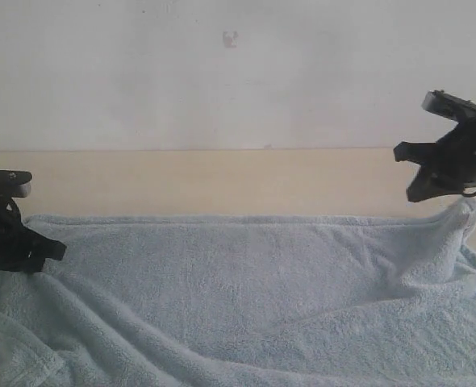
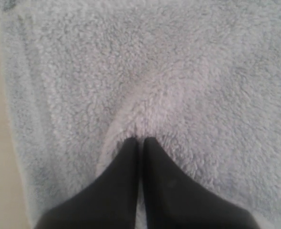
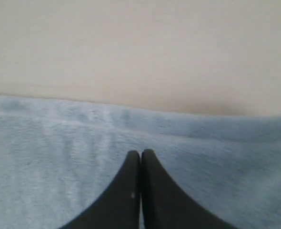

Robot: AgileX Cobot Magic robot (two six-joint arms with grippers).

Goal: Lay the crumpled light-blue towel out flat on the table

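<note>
Left pincer (image 2: 139, 139), jaws together, pinches the towel (image 1: 246, 282); right pincer (image 3: 140, 151), also together, perhaps holds its edge. Between them it lies mostly spread on the counter (image 1: 222, 181), with folds not yet smoothed.

One towel, one table, two grippers, four fingers, one wall.
A single light-blue towel (image 1: 246, 290) is lying on a single beige table (image 1: 222, 181), and no second cloth is showing in any view. Two black grippers are appearing at opposite edges of the exterior view, the left gripper (image 2: 140, 139) and the right gripper (image 3: 140, 151). Each wrist view is showing just one gripper, and each gripper is presenting two dark fingers (image 2: 124, 167), making four altogether. One pale wall (image 1: 222, 81) is standing behind the table, and it is carrying one small grey mark (image 1: 230, 39).
</note>
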